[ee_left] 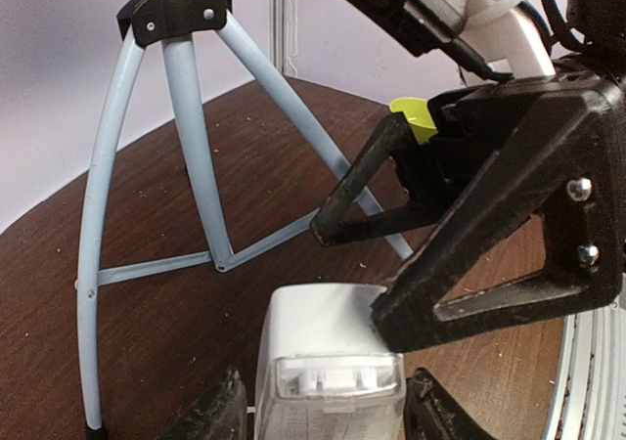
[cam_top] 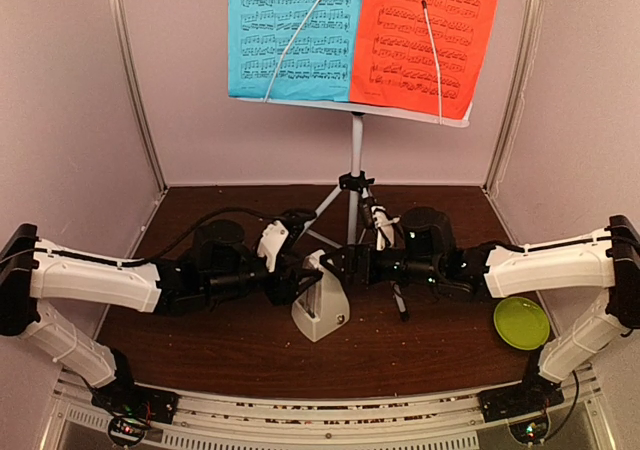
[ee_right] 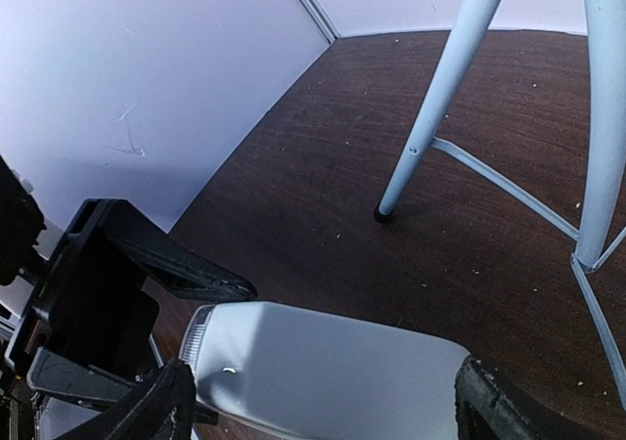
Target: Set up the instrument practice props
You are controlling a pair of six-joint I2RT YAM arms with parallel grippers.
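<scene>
I find the music-stand desk (cam_top: 420,116) raised on its tripod legs (ee_left: 186,147) at the far centre. The blue sheet (cam_top: 290,35) sits on its left half and the red-orange sheet (cam_top: 430,35) on its right, each under a thin wire retainer. I judge that part of the set-up done. The step in hand concerns the small white metronome (cam_top: 320,315), which rests on the brown table (cam_top: 200,345) at centre, just near of the tripod. Both arms reach in to it from either side. The left gripper (ee_left: 328,416) has a finger on each flank of the metronome, close against it, but I cannot tell whether the pads bear on it or stand just off. The right gripper (ee_right: 323,411) has its fingers spread wide about the same body. In the left wrist view its far finger stands clear, so I record it as not gripping. A yellow-green plate (cam_top: 521,322) lies well apart at the near right and plays no part. In my judgement, the next move calls for one firm hold only. The other arm must yield, because the two grippers crowd each other and the tripod's near leg leaves little room.
</scene>
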